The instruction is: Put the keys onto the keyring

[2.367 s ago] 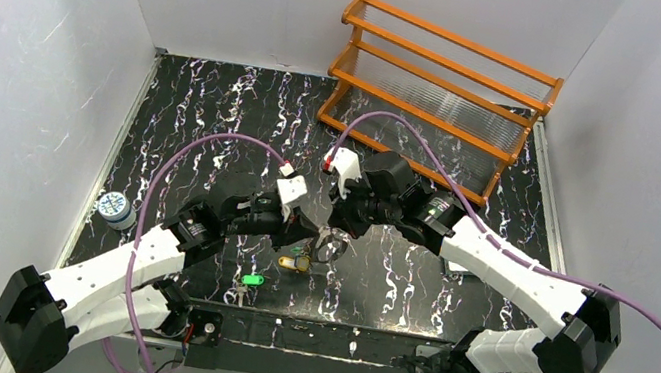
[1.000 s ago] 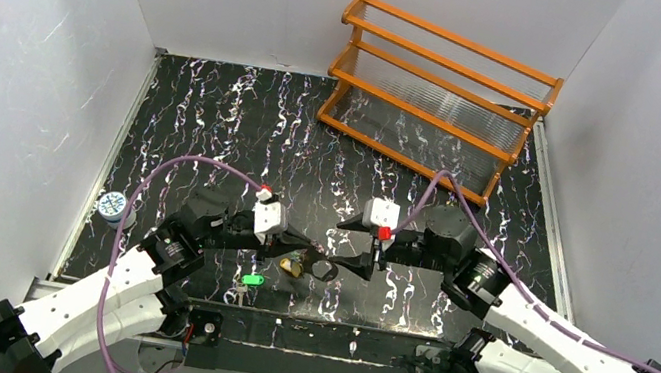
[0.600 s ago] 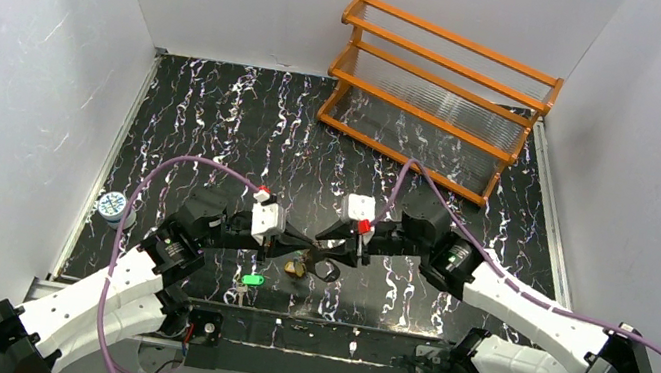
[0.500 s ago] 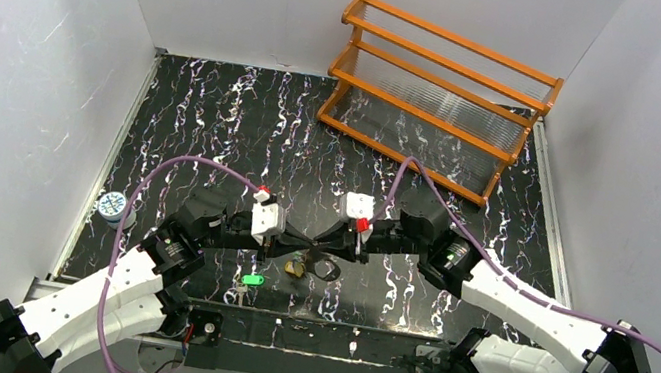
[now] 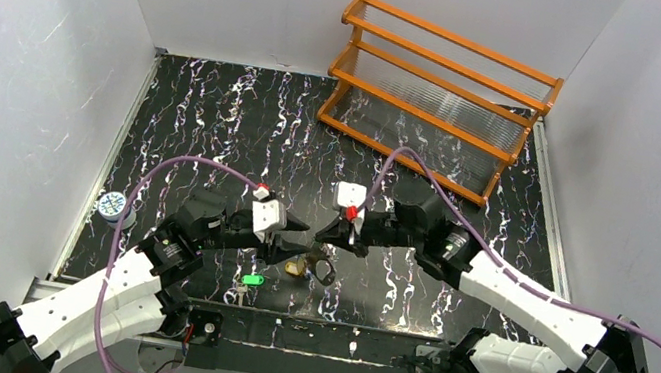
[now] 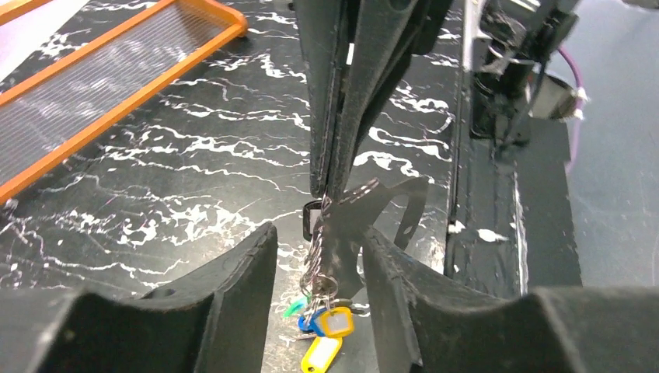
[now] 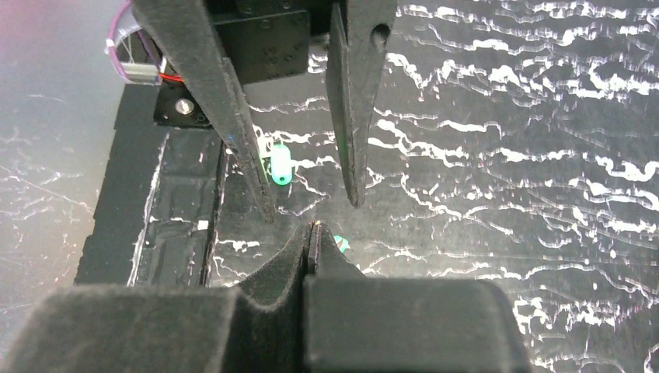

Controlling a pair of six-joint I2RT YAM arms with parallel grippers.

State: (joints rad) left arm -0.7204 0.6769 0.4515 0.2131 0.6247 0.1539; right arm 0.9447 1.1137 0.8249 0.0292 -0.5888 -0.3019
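The silvery keyring (image 6: pixel 317 260) hangs from my right gripper (image 5: pixel 322 238), whose pads are shut on its top end (image 7: pixel 312 227). Under it dangle several keys (image 6: pixel 336 320) with yellow, blue and green heads, seen from above as a small bunch (image 5: pixel 297 267) just over the table. My left gripper (image 5: pixel 299 230) faces the right one, its fingers standing open on either side of the hanging ring (image 6: pixel 319 233) without gripping it. One green key (image 5: pixel 252 280) lies alone on the table in front of the left gripper, and the right wrist view shows that green key (image 7: pixel 280 165) too.
An orange wooden rack (image 5: pixel 438 93) stands at the back right of the black marbled table (image 5: pixel 216 117). A small round blue-white can (image 5: pixel 112 206) sits by the left edge. The table's front rail (image 5: pixel 322 332) runs in front of the hanging keys.
The right gripper moved left to the keyring and shut on it. The left gripper, which was shut on the ring, has opened and let go.
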